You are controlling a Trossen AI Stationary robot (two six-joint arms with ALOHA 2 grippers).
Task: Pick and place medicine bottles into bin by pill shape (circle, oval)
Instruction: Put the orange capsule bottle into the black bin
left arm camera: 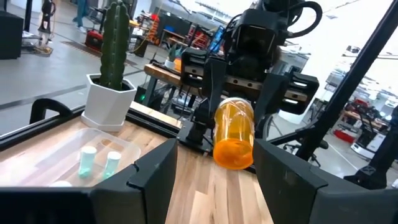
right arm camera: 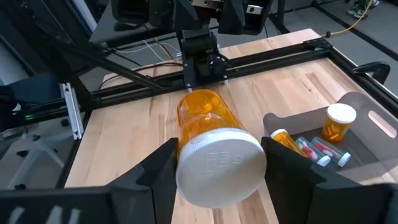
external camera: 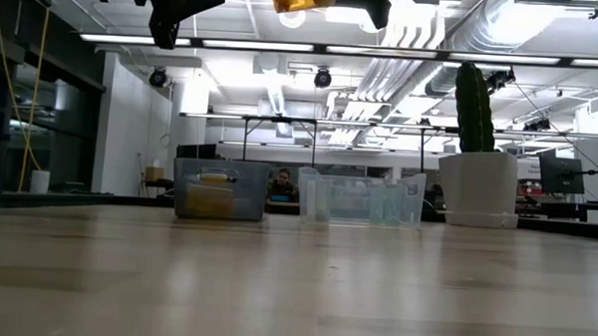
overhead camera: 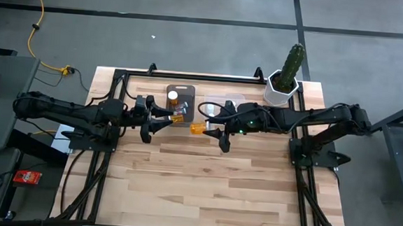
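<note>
Face-on only from the right wrist: held amber bottle (right arm camera: 214, 146)'s white cap.

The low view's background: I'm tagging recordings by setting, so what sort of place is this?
Probably an industrial robotics lab or workshop: exposed ceiling ducts and strip lights overhead, workbenches behind the wooden table, and a person seated beyond the bins.
</note>
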